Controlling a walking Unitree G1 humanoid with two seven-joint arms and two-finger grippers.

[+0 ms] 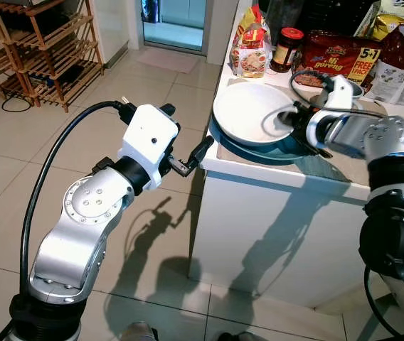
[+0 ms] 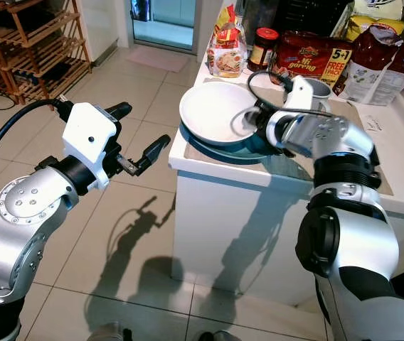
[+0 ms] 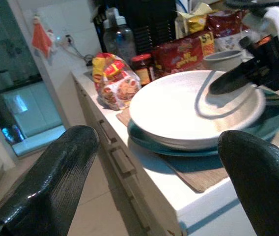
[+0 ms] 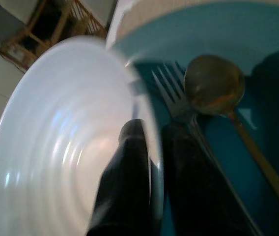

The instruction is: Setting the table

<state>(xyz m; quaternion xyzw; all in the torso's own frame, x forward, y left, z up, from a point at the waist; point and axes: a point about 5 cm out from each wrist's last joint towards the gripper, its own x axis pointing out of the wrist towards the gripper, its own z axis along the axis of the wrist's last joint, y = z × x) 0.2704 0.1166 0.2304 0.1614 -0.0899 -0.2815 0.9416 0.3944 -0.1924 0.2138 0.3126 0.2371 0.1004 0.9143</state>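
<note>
Right claw [image 4: 149, 147] pinching the white bowl [image 1: 253, 114] by its right rim, one finger inside, one outside. Bowl sits tilted on the teal plate [image 4: 237, 39] at the worktop [image 2: 401, 142] corner. Fork [image 4: 176, 98] and spoon [image 4: 213, 86] lie on the plate just beside the bowl rim. Left claw [image 2: 136, 142] spread, empty, in the air off the worktop edge, pointing at the bowl. Jar [image 1: 286, 48] and food packets [image 1: 337, 60] behind.
</note>
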